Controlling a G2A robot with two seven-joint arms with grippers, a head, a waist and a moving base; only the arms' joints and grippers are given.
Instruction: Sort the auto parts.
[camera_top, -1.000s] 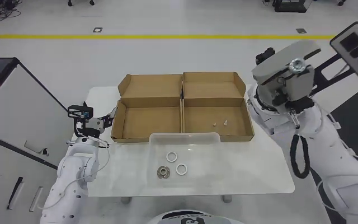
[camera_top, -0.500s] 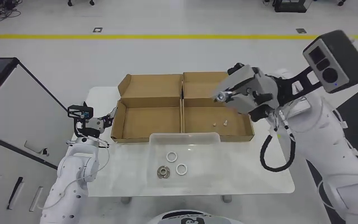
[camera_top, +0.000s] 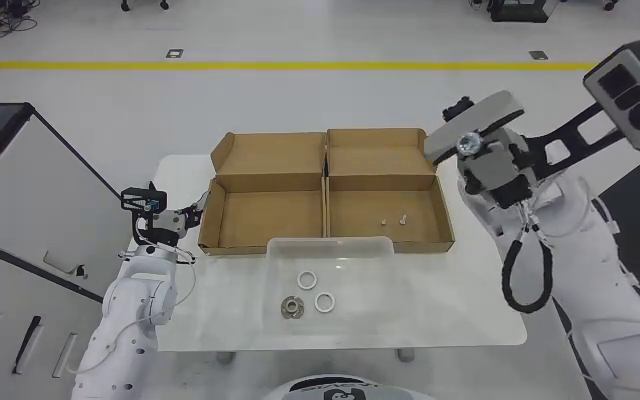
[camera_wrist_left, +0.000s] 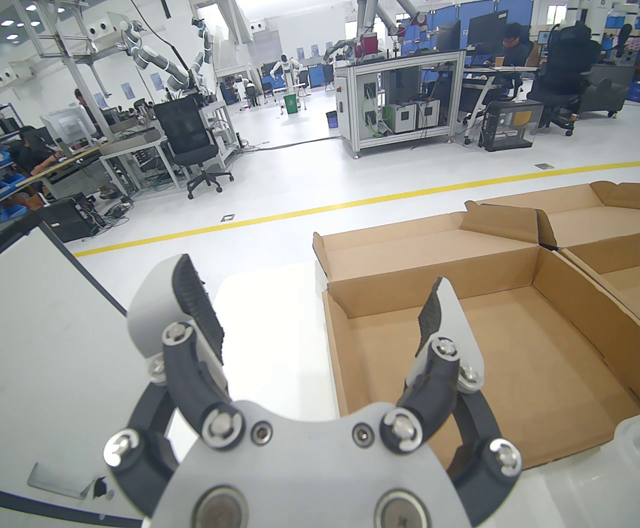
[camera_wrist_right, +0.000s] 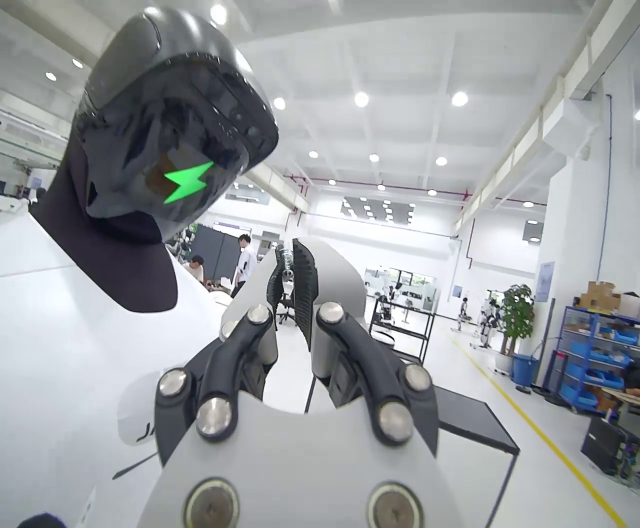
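Parts: a far white ring (camera_top: 308, 280), a near white ring (camera_top: 325, 301) and a metal hub (camera_top: 290, 306), grey and round with a flange and a centre bore. All three are lying flat with their holes facing up. They are round, so there is no long axis to give.

They are sitting in the clear tray (camera_top: 330, 243) at the near middle of the table (camera_top: 450, 290). The rings are lying near each other but not touching. The hub is lying just beside the near white ring, toward the left arm's side.

Behind the tray, two cardboard boxes are standing side by side, touching, with their lids folded open away from the robot. The left box (camera_top: 265, 215) is showing bare brown floor. The right box (camera_top: 360, 215) is holding two small fasteners (camera_top: 392, 219), pale and close together, too small to tell which way they are pointing.

The left tool (camera_wrist_left: 310, 272) is hanging released, fingers wide apart, just beside the left box's outer wall.

The right tool (camera_wrist_right: 289, 250) is pointing up off the table's right side, clenched to a thin slit. I cannot tell whether anything is pinched in it.
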